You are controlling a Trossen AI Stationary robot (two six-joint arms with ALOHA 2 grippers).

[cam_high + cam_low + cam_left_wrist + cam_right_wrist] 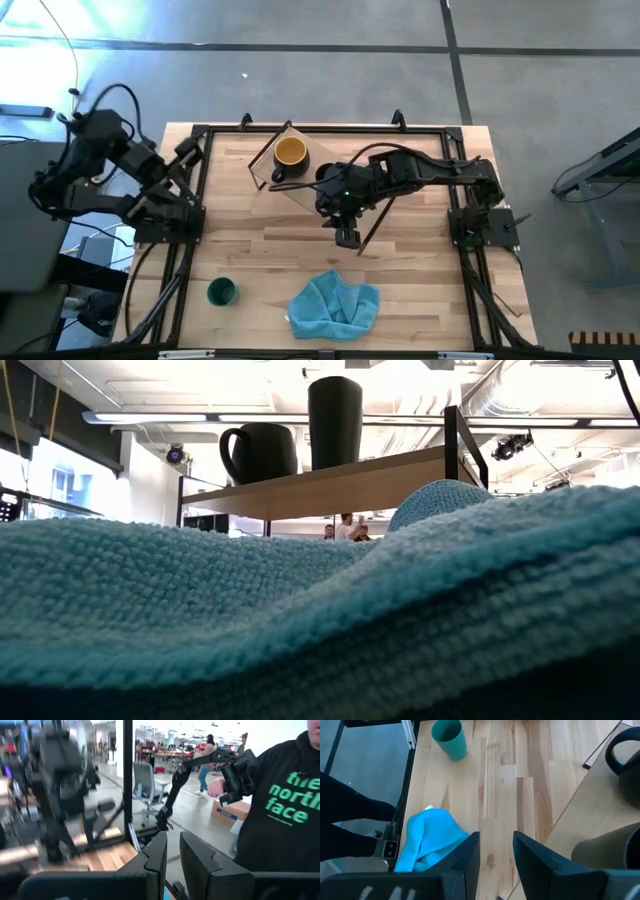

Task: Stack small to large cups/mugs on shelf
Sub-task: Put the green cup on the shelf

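a striped wooden tabletop [420, 270] framed by black rails sits on a grey concrete floor, with an open workshop hall behind it. on the far half of the table stands the shelf [285, 180], a light wooden board on thin black legs set at a slant. the yellow-orange mug [290, 153] stands on the shelf's far end, its dark handle toward the table's near side. beside it on the board, seen from table height, stands the black cup [334, 422], tall and straight-sided (from overhead it is hidden under the right arm). the green cup [221, 292] stands upright by itself at the near left of the tabletop, well apart from the shelf, and a crumpled teal-blue cloth [335, 305] lies near the front edge, to its right. the right gripper [347, 237] hangs over the middle of the table just off the shelf's near end, its fingers parted and holding nothing. the left gripper [172, 857] waits folded back at the table's left edge, its fingers a narrow slot apart and empty. a person in a black hoodie [280, 805] stands beyond the left arm.
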